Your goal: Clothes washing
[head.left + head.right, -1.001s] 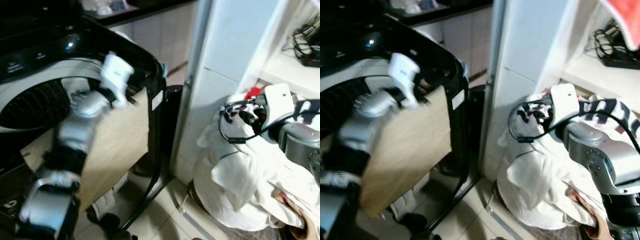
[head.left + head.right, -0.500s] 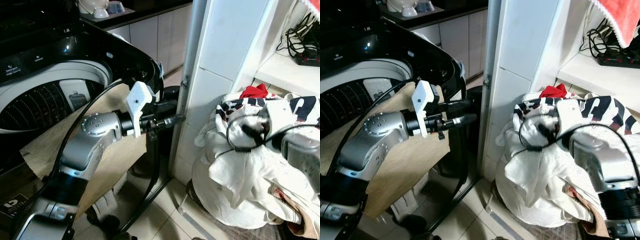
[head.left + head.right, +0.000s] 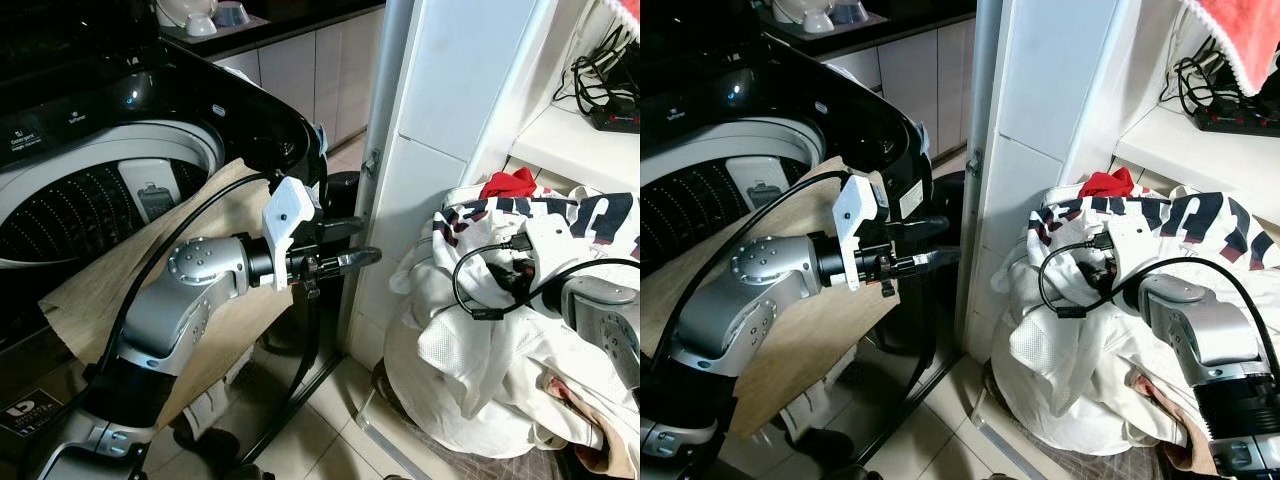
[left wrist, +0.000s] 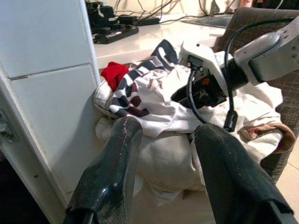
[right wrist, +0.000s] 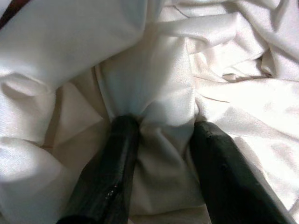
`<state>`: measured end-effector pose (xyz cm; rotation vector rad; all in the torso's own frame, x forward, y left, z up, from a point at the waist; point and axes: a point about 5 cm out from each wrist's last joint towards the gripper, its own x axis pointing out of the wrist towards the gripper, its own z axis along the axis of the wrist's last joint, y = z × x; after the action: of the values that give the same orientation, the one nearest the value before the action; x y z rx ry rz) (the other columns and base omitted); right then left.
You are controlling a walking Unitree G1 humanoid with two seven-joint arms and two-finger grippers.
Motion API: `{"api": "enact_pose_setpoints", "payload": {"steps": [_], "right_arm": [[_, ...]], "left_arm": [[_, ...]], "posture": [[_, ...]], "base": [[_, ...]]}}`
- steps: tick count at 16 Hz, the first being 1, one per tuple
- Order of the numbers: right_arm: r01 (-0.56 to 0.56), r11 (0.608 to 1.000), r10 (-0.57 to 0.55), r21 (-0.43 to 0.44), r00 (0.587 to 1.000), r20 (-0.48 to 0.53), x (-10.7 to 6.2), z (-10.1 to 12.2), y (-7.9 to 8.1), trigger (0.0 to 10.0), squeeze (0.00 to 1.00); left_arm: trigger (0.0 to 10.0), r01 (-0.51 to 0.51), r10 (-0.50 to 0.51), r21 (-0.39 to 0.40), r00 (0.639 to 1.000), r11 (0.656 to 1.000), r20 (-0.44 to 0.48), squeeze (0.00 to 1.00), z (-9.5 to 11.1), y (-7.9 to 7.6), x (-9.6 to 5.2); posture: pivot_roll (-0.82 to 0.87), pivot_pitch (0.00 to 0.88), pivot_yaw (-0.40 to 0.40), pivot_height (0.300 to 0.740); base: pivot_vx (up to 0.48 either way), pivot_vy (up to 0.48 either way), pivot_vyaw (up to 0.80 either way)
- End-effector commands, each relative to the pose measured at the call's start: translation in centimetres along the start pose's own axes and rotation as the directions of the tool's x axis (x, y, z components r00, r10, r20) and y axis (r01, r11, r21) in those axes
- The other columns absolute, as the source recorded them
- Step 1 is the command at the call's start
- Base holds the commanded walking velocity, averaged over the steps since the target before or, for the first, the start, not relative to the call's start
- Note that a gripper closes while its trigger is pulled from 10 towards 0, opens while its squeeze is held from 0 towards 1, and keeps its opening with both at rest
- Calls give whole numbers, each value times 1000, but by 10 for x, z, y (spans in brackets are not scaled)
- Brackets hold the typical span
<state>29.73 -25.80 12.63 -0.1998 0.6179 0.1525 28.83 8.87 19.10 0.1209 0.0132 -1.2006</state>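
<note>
White cloth (image 5: 159, 154) bunches between the spread fingers of the right tool (image 5: 161, 140), which is pressed into the laundry heap (image 3: 480, 360) beside the white cabinet (image 3: 440, 140). Left tool (image 3: 345, 243) hangs empty and parted in front of the washing machine (image 3: 110, 150), pointing toward the heap.

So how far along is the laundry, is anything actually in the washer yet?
Done: the washing machine stands open, with a tan cloth draped over its front rim. In hand: the right gripper is pushed into the white garment, a fold bunched between its fingers. The left gripper points at the clothes pile, empty. Left: the pile, including the striped garment and red item, isn't loaded.
</note>
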Motion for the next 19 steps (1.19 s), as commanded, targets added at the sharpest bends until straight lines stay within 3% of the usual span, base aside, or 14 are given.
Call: {"api": "enact_pose_setpoints", "payload": {"steps": [1, 9, 11, 12, 16, 18, 19], "right_arm": [[-4, 1000, 4, 23, 1000, -1, 0, 0, -1, 0, 0], [-15, 999, 13, 38, 999, 46, -3, 9, -3, 0, 0], [-23, 998, 19, 55, 996, 83, -7, 17, -4, 0, 0], [-62, 994, 48, 88, 988, 148, -12, 28, -3, 0, 0], [-280, 945, 193, 169, 894, 403, -41, 73, 2, 0, 0], [-414, 896, 283, 158, 809, 514, -58, 96, 13, 0, 0], [-501, 857, 353, 125, 745, 566, -68, 107, 24, 0, 0]], "left_arm": [[10000, 5, -5, 4, 1000, 1000, -1, 0, 3, -2, 0], [10000, 0, 0, -2, 1000, 1000, -5, 0, 3, -3, 1], [10000, -5, 5, -2, 1000, 1000, -4, 0, 3, -3, 1], [10000, -12, 12, 2, 1000, 1000, -3, 0, 3, -2, 1], [10000, -136, 135, 31, 990, 990, 39, 0, 9, 9, 4], [10000, -228, 222, 55, 970, 972, 102, 0, 18, 17, 8], [10000, -248, 243, 22, 961, 968, 135, 0, 23, 18, 13]], "posture": [[-113, 0, 12, 740], [-112, 0, 12, 740], [-111, 0, 10, 740], [-109, 0, 9, 740], [-112, 0, 10, 740], [-112, 0, 10, 740], [-112, 0, 10, 740]], "base": [[0, 0, 0], [0, 0, 0], [0, 0, 0], [0, 0, 0], [0, 0, 0], [0, 0, 0], [0, 0, 0]]}}
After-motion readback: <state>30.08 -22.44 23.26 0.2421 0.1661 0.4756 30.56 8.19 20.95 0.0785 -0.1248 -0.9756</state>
